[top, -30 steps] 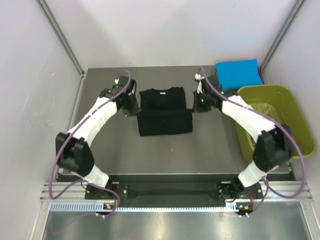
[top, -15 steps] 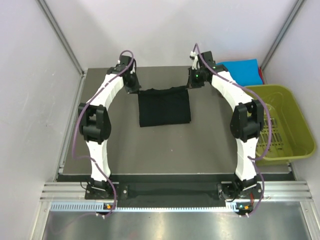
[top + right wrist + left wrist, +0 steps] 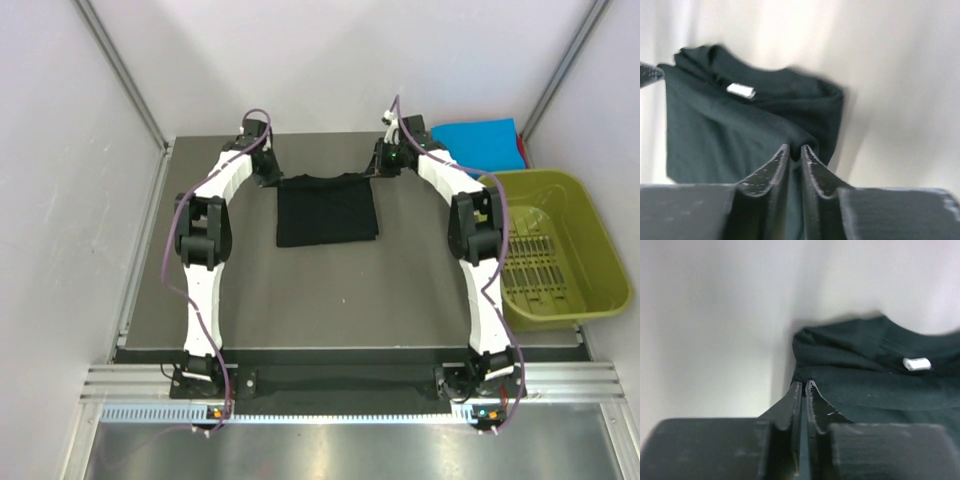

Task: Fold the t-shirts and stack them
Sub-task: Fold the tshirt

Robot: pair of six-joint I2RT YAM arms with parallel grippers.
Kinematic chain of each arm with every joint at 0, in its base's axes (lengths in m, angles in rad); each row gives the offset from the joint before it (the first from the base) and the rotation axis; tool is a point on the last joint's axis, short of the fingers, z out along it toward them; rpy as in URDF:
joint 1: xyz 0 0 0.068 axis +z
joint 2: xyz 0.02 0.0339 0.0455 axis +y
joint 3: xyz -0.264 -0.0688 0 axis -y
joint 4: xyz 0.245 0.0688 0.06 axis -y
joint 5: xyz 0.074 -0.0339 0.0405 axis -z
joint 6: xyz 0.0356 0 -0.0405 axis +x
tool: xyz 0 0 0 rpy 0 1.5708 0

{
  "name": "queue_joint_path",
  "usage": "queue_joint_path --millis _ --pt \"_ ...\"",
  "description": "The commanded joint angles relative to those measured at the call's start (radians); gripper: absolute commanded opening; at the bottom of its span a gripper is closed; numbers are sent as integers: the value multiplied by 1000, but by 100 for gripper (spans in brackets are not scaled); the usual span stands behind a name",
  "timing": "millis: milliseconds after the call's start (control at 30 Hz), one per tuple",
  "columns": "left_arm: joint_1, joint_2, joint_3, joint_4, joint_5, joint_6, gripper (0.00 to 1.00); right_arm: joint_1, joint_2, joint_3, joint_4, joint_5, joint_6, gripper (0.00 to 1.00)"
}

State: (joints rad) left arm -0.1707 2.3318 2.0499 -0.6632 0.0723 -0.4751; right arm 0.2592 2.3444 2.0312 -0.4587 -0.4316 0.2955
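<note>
Arms extended farther, tools [image 3: 804,385] pinching black shirt [image 3: 327,210]

Plain black cloth t-shirt [image 3: 328,210] with small white neck label [image 3: 916,363], bright blue folded t-shirt [image 3: 478,145] over a red edge, olive-green plastic basket [image 3: 585,225], dark grey surface [image 3: 330,290], white arms, purple cables

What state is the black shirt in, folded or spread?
Folded: the black t-shirt is a compact rectangle, sleeves tucked away, both the left gripper and right gripper pinching its far corners.
</note>
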Motion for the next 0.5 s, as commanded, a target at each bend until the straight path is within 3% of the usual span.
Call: queue_joint_path --millis 0,33,67,167,267,467 --pt "19 14 44 105 -31 21 11 -9 72 87 135 -76 33 19" --pt "19 15 50 106 -40 26 16 -12 79 102 138 -76 33 28" --pt "22 17 55 108 -49 32 28 -15 85 109 135 -59 33 31" --pt "22 2 73 97 -100 64 38 -34 61 101 117 -49 42 36" --pt "20 -43 66 93 -103 82 36 -46 -17 31 120 0 30 37" --pt "16 -155 -86 200 78 70 28 -43 -112 -31 86 30 1 42"
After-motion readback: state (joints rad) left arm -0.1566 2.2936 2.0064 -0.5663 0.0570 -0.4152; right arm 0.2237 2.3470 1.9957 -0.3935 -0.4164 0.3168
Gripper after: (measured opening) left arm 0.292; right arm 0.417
